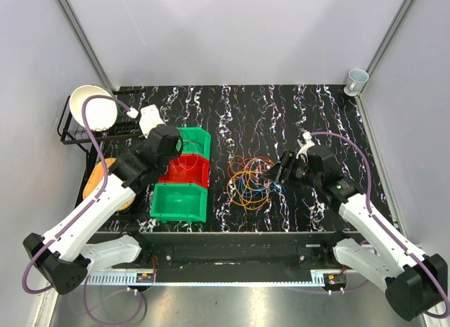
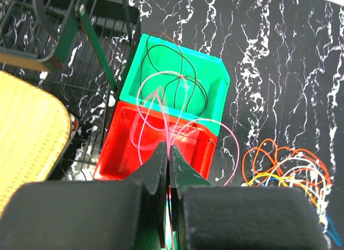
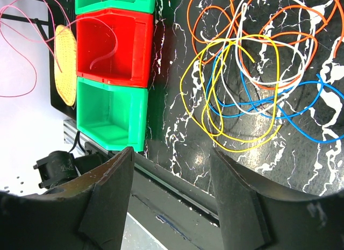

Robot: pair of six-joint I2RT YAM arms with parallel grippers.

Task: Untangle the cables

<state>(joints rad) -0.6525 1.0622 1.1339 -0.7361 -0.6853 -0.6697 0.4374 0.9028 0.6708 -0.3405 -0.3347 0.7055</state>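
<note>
Black marbled surface point(image 1: 316, 123) carries the cables point(image 1: 249, 181), most in one tangle, so we judge much is left. Our left hand point(image 2: 168, 149), clenched on a pink cable point(image 2: 137, 107), hangs over the red bin point(image 2: 126, 150); our right hand point(image 3: 171, 156) hovers released beside the tangle.
</note>
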